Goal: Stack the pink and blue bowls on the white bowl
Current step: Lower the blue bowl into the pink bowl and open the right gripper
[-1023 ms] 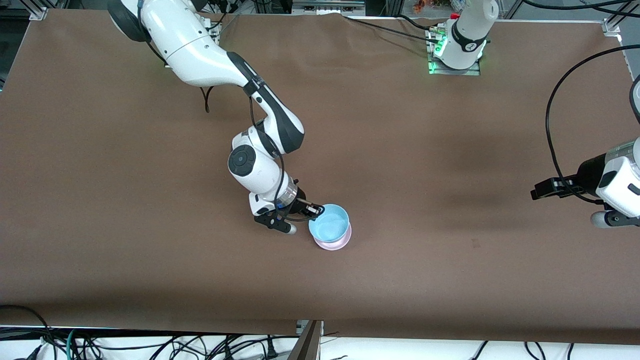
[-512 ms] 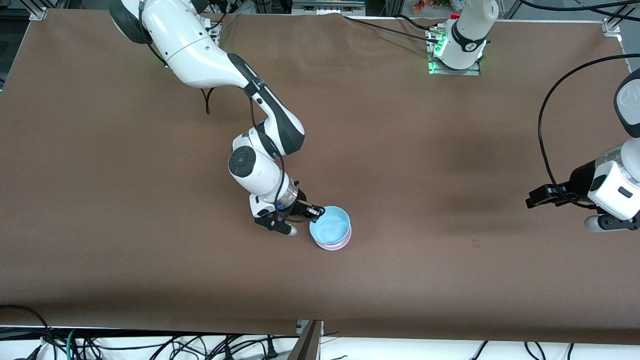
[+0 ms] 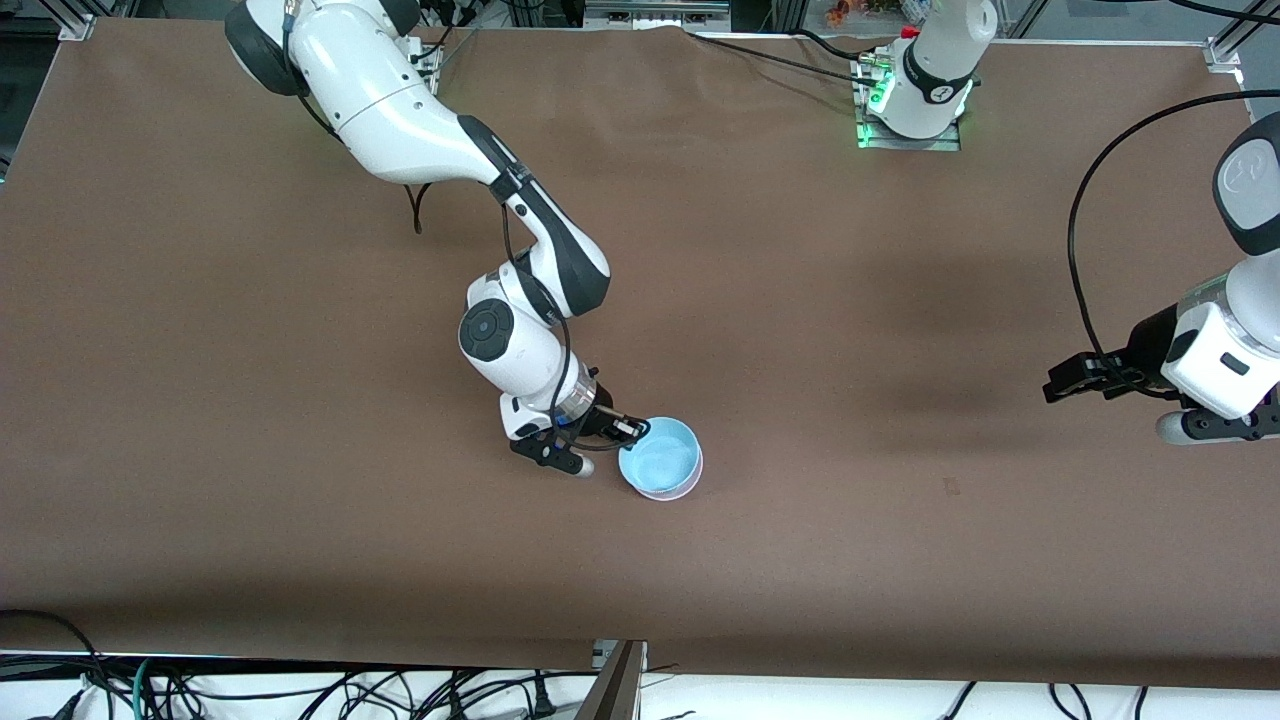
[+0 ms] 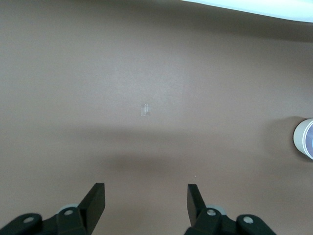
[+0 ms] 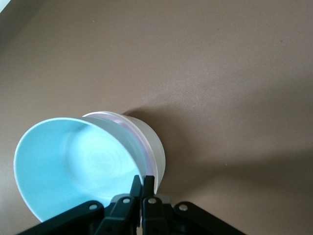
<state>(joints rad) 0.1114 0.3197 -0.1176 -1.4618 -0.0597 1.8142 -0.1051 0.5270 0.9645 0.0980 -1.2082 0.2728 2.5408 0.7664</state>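
The light blue bowl (image 3: 660, 463) sits tilted in the pale pink bowl (image 3: 699, 464), of which only a thin rim shows. My right gripper (image 3: 632, 430) is shut on the blue bowl's rim at the side toward the right arm's end. In the right wrist view the gripper (image 5: 142, 183) pinches the blue bowl (image 5: 73, 161); the pink rim (image 5: 128, 128) lies inside the white bowl (image 5: 152, 147), which stands on the table. My left gripper (image 3: 1062, 386) is open and empty over bare table at the left arm's end, also shown in its wrist view (image 4: 145, 197).
The brown table cloth (image 3: 900, 300) lies bare around the stack. The stack of bowls shows at the edge of the left wrist view (image 4: 304, 139). Cables hang along the table edge nearest the front camera (image 3: 300, 690).
The blue bowl has sunk lower into the pink bowl, so less pink shows. The left arm has shifted a little, its gripper still open.
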